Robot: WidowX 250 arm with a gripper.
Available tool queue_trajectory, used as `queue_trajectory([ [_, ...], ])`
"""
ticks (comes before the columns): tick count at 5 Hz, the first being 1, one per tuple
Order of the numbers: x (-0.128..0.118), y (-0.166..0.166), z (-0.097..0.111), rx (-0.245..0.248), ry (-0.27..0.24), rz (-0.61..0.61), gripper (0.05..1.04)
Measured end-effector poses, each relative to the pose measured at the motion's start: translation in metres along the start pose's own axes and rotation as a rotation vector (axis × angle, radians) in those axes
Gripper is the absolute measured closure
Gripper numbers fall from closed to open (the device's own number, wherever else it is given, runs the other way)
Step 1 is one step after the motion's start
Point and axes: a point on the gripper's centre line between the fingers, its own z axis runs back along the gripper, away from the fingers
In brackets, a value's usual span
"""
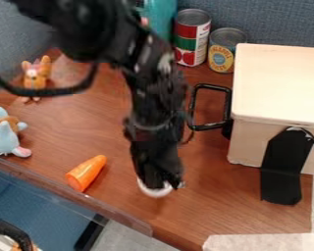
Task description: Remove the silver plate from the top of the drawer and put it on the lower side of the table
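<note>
Apparently, the silver plate (pixel 153 191) is down at the tip of the black pincer (pixel 161 182): a small, pale curve peeps out beneath it, and we take that for the plate's rim. We see it over the lower middle of the worktop (pixel 219 206), between the orange carrot (pixel 86 172) and the drawer (pixel 277 81), well apart from the drawer's top. Whether the pincer is clamped on it or apart we cannot tell, nor whether the rim touches the worktop.

We expect something light and stiff. If it is metal, it should be smooth and slippery, apt to swivel in a narrow hold and to skid if dropped; it is hardly likely to break, though a hard squeeze might bend a thin rim. We would take hold at the rim, one side of the pincer on the upper face and one beneath, deep enough to stop it turning, then press gently and lower it nearly flat before letting go, away from the worktop's near edge.
</note>
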Motion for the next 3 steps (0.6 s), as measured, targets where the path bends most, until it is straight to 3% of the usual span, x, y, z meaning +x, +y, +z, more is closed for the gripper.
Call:
queue_trajectory([
  [1, 0.0, 0.003, -0.01, 0.026, 0.003, 0.006, 0.86],
  [2, -0.001, 0.001, -0.013, 0.011, 0.013, 0.008, 0.803],
  [3, -0.007, 0.005, 0.0, 0.022, 0.022, 0.029, 0.521],
])
